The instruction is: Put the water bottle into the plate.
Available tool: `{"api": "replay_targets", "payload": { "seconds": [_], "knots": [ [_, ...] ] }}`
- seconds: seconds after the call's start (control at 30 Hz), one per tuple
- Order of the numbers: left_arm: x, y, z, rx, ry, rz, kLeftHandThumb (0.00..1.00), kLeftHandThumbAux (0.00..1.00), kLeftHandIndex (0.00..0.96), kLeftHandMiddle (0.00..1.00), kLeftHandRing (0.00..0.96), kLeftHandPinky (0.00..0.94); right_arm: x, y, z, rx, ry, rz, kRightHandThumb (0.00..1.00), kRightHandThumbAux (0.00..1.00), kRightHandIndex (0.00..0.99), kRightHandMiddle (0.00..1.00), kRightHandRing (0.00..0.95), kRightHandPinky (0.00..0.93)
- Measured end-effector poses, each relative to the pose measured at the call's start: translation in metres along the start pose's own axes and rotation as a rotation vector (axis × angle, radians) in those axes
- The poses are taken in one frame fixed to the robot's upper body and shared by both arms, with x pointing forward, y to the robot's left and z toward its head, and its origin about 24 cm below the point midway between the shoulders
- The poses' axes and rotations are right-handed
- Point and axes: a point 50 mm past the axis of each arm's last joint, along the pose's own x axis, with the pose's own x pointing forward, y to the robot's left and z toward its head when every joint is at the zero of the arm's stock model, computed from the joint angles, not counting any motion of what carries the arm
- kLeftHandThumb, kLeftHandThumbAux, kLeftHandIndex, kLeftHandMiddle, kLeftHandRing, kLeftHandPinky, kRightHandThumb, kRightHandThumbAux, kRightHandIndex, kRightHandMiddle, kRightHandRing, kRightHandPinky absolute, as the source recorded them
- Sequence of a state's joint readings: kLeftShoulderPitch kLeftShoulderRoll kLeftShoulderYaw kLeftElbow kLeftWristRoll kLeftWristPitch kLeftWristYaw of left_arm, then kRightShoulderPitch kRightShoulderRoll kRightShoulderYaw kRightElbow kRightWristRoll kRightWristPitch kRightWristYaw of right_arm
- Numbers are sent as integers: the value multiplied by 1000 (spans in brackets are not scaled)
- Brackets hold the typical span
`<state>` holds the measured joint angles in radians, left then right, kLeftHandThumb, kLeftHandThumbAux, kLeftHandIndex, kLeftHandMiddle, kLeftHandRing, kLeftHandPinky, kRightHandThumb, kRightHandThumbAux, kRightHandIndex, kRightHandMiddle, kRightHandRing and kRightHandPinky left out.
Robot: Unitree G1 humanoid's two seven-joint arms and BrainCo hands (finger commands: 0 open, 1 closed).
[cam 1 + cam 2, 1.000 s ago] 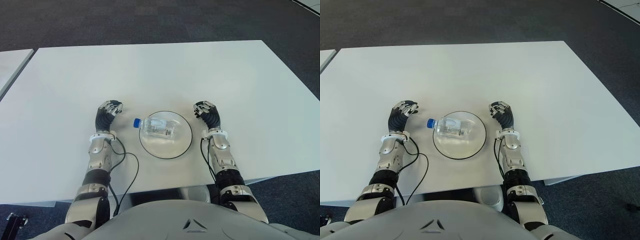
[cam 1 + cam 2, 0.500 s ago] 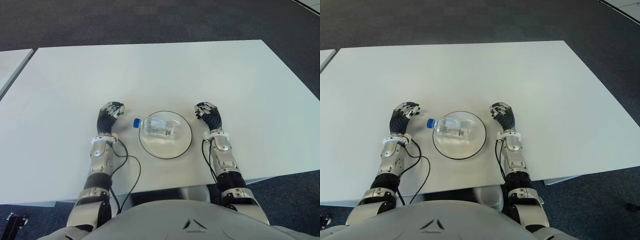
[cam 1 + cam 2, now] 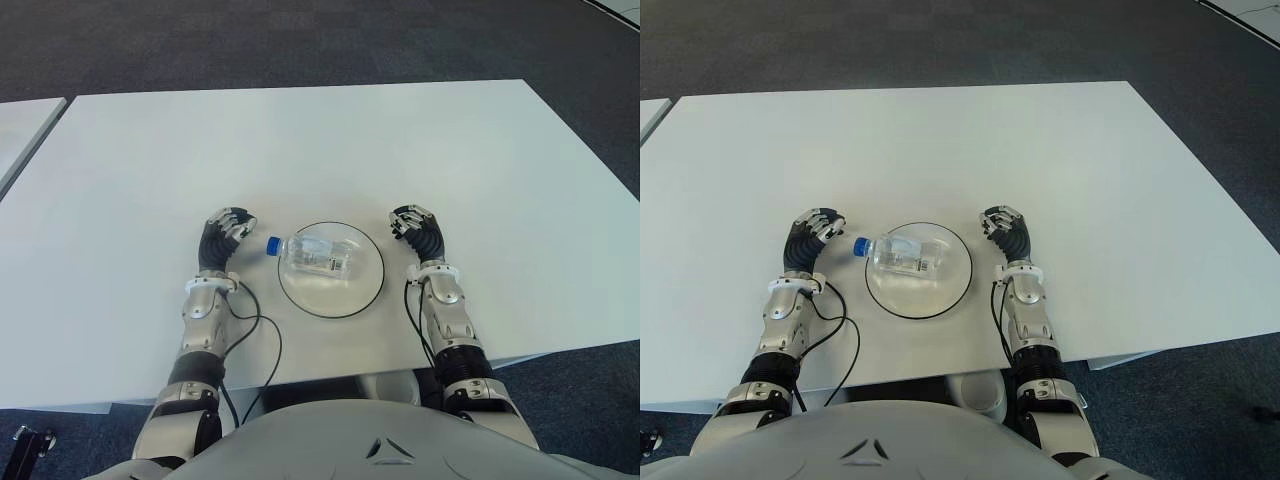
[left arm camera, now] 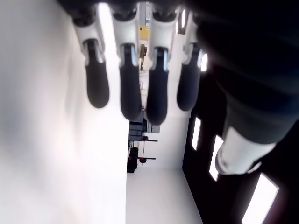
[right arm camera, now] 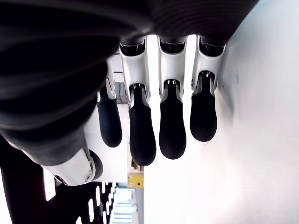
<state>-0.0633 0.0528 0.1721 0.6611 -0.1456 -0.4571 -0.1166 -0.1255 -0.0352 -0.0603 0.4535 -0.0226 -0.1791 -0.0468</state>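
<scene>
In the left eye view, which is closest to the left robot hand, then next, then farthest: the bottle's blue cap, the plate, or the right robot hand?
From the left robot hand:
1. Blue cap, just to its right.
2. Plate, in the middle, under the water bottle.
3. Right robot hand, beyond the plate's far side.

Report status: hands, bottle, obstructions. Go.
Left hand empty, fingers relaxed, just left of the blue cap. Right hand empty, right of the round black-rimmed plate. Clear plastic water bottle lying on the plate, cap end overhanging its left rim. Nothing obstructing.
</scene>
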Motion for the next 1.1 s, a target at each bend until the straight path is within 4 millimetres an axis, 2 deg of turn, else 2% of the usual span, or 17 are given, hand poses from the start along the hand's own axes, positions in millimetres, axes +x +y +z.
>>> {"api": "replay_targets", "payload": {
  "seconds": [0.9,1.1],
  "knots": [
    [-3,1,2,8,9,2,706,717,428,466,448,434,-1,1,0,-2,4,1,706,728,433,632,618,611],
    [-4,2,2,9,8,4,706,717,429,470,455,455,0,1,0,-3,4,-3,706,728,433,629,616,606]
  ]
}}
